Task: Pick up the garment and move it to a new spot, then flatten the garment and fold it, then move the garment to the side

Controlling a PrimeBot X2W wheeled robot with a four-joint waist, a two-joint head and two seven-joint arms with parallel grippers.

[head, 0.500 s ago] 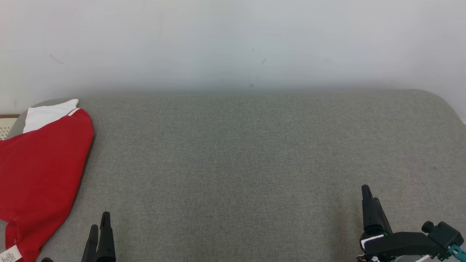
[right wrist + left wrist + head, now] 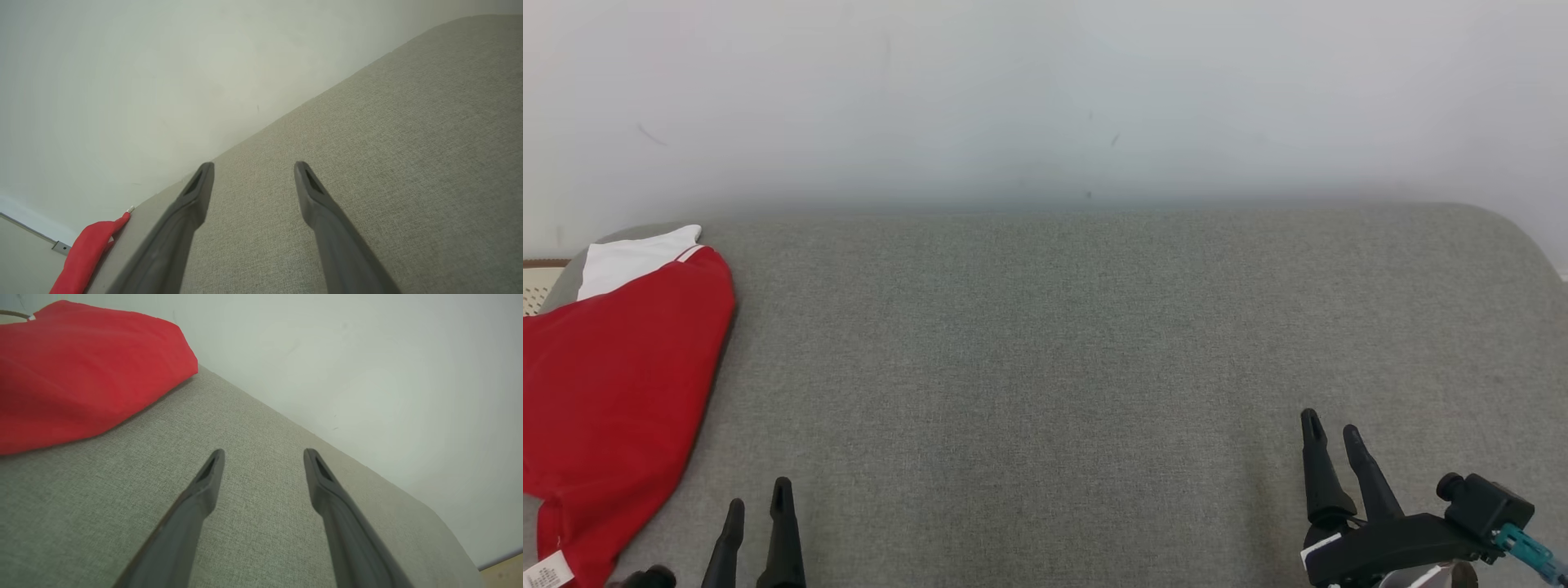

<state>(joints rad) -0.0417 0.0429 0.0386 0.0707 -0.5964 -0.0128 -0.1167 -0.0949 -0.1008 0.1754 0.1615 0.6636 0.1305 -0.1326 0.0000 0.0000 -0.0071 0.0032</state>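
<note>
A red garment (image 2: pixel 613 392) with a white panel at its far end and a white label near its front corner lies folded at the left edge of the grey fabric surface (image 2: pixel 1054 343). In the left wrist view the garment (image 2: pixel 81 371) sits up and to the left of the fingers; in the right wrist view the garment (image 2: pixel 86 253) is a small red shape at the lower left. My left gripper (image 2: pixel 758 500) stands open at the lower left, to the right of the garment and apart from it. Empty and open, my right gripper (image 2: pixel 1331 425) hovers at the lower right.
A pale wall (image 2: pixel 1045 98) runs along the back of the grey surface. The surface's far right corner (image 2: pixel 1503 224) is rounded. A cream patterned object (image 2: pixel 538 282) shows past the far left edge.
Both grippers have turned so that their two fingers now show apart side by side. The right gripper has shifted slightly left. The garment lies as before.
</note>
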